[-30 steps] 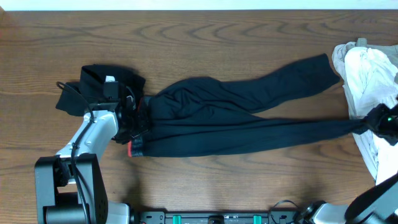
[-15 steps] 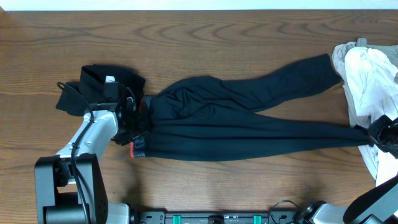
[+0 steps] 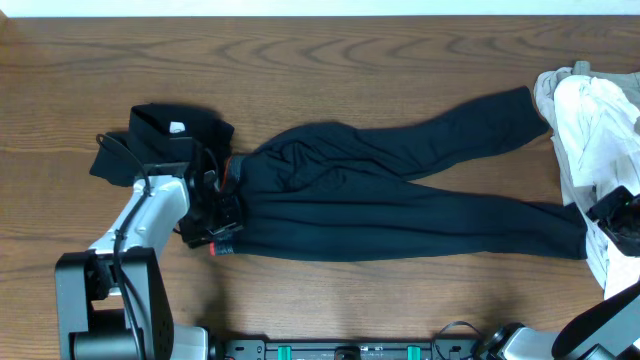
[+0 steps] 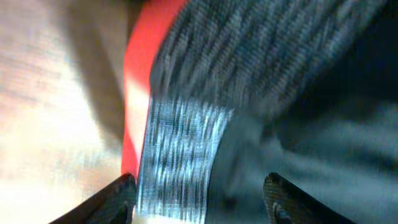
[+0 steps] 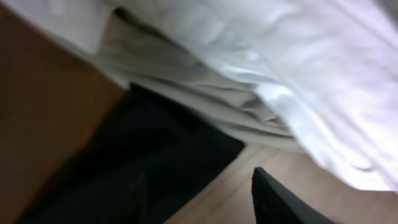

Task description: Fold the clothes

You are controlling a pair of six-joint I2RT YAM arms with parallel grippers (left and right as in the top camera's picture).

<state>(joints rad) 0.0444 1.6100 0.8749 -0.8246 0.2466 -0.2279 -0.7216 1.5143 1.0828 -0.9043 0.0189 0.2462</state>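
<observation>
Here, trousers are spread along the table

The trousers [image 3: 400, 200] are laid lengthwise on the table [image 3: 350, 60], legs toward the white clothes [image 3: 590, 120]. The waistband [image 4: 180, 155] is straddled by the left gripper [image 3: 224, 213], jaws apart; a grip cannot be told. The right gripper [image 3: 608, 212] is seen parted and empty, near one leg's end.
</observation>
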